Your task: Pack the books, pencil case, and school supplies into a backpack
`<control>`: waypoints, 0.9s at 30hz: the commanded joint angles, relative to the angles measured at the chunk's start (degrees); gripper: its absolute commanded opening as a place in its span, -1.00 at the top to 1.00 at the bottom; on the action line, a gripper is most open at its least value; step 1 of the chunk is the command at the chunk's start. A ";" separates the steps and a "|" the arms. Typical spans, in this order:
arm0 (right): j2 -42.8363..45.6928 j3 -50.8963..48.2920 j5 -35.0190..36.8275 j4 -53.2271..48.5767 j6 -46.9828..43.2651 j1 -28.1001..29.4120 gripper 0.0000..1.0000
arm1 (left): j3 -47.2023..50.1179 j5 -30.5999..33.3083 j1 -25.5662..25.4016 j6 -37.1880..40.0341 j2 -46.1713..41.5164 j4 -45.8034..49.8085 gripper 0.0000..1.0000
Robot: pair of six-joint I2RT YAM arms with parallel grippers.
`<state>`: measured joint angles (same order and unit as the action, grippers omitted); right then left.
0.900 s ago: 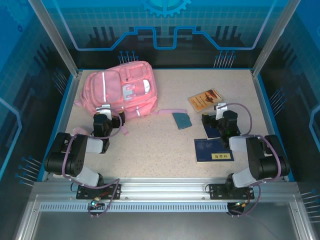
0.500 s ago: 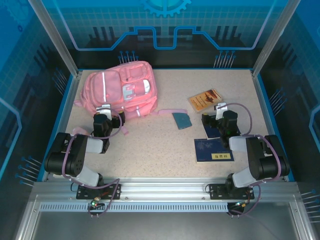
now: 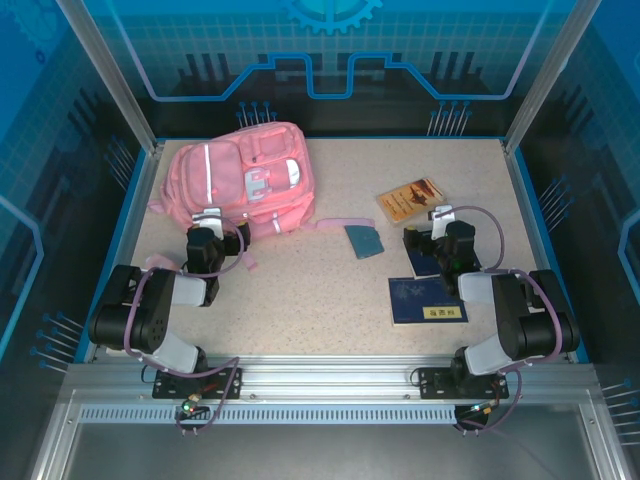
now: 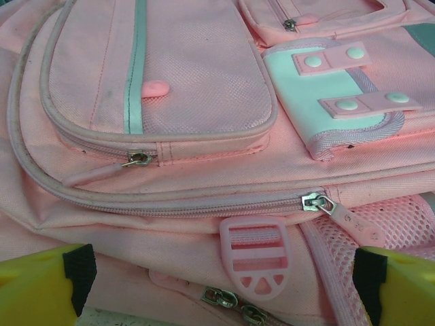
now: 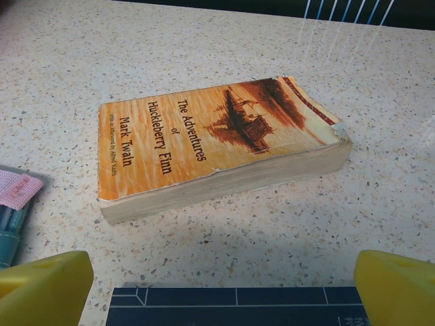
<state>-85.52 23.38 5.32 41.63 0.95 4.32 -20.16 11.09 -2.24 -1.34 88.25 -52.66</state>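
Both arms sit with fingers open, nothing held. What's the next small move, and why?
Probably ease the open left fingers forward and right onto the main zipper pull of the pink backpack. Every zipper seen looks shut, and the Huckleberry Finn paperback and navy books lie out on the table, so nothing can go in yet.

Backpack (image 4: 204,88): woven pink cloth, matt, metal zipper pulls. Tan-orange book (image 5: 217,142): worn matt paper. Table (image 5: 380,224): speckled, smooth.
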 commanded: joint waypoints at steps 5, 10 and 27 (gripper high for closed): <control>4.74 1.16 0.41 -1.89 -0.56 -0.89 -1.00 | 1.63 1.70 0.48 0.41 -0.94 -5.33 -0.98; 15.62 5.00 6.80 -17.90 4.40 -0.84 -1.00 | 2.21 4.77 0.53 -0.49 -9.19 0.55 -0.98; 14.16 30.08 -8.55 -61.71 27.53 -5.67 -0.99 | -25.94 -1.29 2.14 -22.35 -12.02 52.20 -0.98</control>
<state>-70.24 52.23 3.09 -15.38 25.17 -1.83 -43.40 15.27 -1.10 -18.11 71.66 -11.51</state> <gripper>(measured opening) 0.997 0.989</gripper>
